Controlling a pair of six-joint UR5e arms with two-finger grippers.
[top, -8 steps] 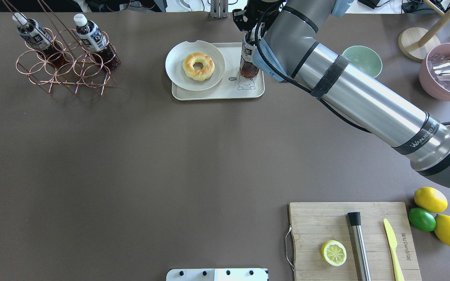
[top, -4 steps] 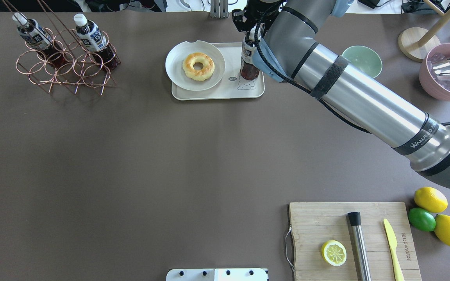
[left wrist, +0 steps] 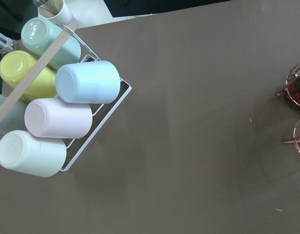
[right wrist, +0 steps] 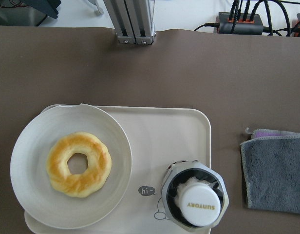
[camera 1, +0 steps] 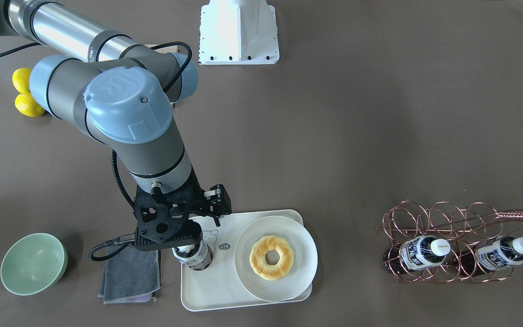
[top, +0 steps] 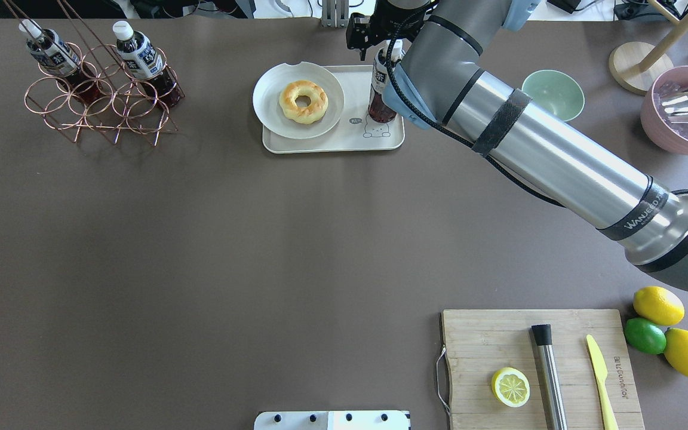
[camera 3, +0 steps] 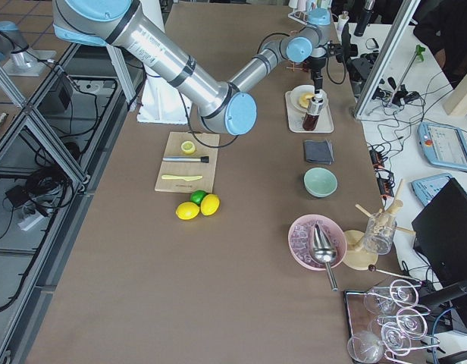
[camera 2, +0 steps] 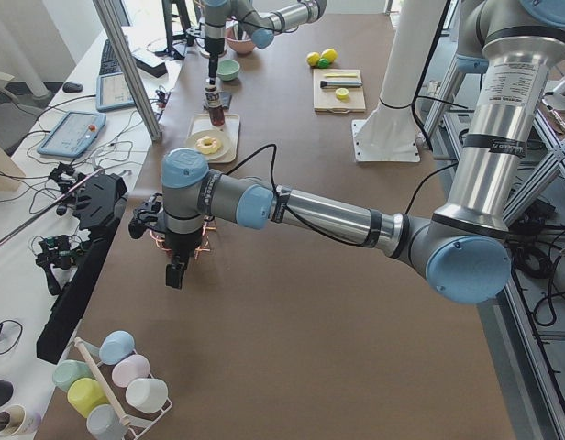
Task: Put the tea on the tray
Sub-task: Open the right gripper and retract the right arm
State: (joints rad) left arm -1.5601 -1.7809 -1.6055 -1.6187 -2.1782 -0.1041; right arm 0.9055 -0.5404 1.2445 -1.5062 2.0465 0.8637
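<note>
The tea (top: 380, 95) is a small bottle of dark liquid with a white cap. It stands upright on the right part of the cream tray (top: 332, 143), on the bear drawing. It also shows in the front view (camera 1: 193, 258) and from above in the right wrist view (right wrist: 196, 202). My right gripper (camera 1: 189, 243) hangs just above the cap, open and apart from the bottle; no fingers show in the wrist view. My left gripper (camera 2: 172, 270) hovers beside the copper rack, seen only from the side, so I cannot tell whether it is open or closed.
A round plate with a donut (top: 298, 100) fills the tray's left half. Two more tea bottles (top: 141, 57) lie in the copper rack (top: 99, 101) at far left. A grey cloth (camera 1: 130, 272) and a green bowl (top: 553, 92) lie right of the tray. A cutting board (top: 541, 364) is at near right.
The right gripper has let go of the tea bottle and risen off it, shifting slightly toward the far edge. The bottle stays upright on the tray.
</note>
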